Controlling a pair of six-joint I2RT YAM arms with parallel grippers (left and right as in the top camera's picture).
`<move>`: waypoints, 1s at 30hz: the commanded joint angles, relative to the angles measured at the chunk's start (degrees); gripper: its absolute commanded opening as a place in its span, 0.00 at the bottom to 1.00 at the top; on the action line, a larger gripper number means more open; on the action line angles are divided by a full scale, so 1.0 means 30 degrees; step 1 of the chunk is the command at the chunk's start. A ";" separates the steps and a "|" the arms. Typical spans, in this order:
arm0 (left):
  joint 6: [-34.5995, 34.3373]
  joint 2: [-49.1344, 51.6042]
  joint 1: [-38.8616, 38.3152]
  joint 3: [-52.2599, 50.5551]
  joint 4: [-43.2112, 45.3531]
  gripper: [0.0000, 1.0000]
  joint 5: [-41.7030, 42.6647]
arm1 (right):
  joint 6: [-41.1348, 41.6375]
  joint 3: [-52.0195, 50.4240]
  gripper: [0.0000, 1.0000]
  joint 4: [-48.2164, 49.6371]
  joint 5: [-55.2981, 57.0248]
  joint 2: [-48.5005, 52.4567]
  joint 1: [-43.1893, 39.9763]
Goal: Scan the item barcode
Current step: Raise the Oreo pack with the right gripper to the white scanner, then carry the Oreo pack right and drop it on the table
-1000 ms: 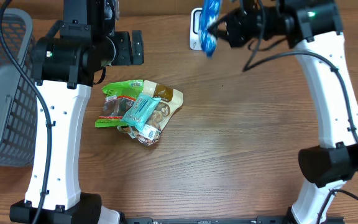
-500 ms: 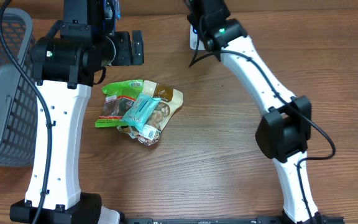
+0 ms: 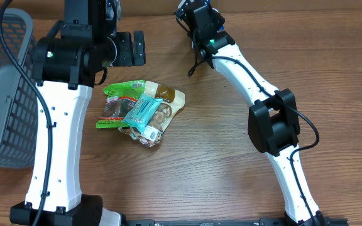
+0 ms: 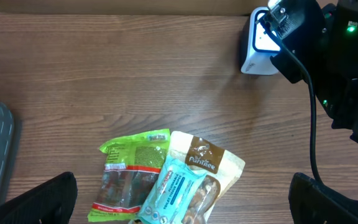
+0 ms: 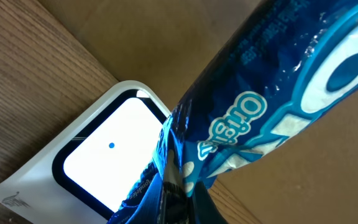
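Currently the right gripper [image 5: 180,202] is pinching the packet [image 5: 260,93] by its crimped end, holding it before the scanner [image 5: 104,155]. Probably it is behaving as light, soft, slippery foil, so that stiffer seam is looking safest. The left gripper [image 3: 131,49] is hanging wide apart.

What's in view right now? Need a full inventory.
snack packets: three, green, tan and teal, piled mid-left on the table, teal on top
blue packet: one, blue and white, held just in front of the scanner window
scanner: one, white with a lit window, far edge of the table
basket: one, grey mesh, left edge
table: one, brown wood
left gripper: one, black, open, above the pile
right gripper: one, black, shut on blue packet by the scanner
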 commanded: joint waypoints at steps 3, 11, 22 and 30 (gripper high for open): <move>-0.0131 0.0138 0.0022 -0.0029 0.0073 1.00 -0.0117 | -0.0073 0.0168 0.04 -0.1027 0.0022 0.0058 -0.0138; -0.0131 0.0138 0.0058 -0.0029 0.0066 1.00 -0.0117 | 0.0073 0.0168 0.04 -0.1698 -0.0109 -0.0758 -0.0146; -0.0131 0.0138 0.0036 -0.0029 0.0073 1.00 -0.0124 | 0.8451 0.0197 0.04 -0.9049 -0.6273 -0.9522 -0.1450; -0.0131 0.0138 0.0036 -0.0029 0.0066 1.00 -0.0124 | 1.5329 0.0095 0.04 -1.9227 -1.2502 -1.2779 -0.7286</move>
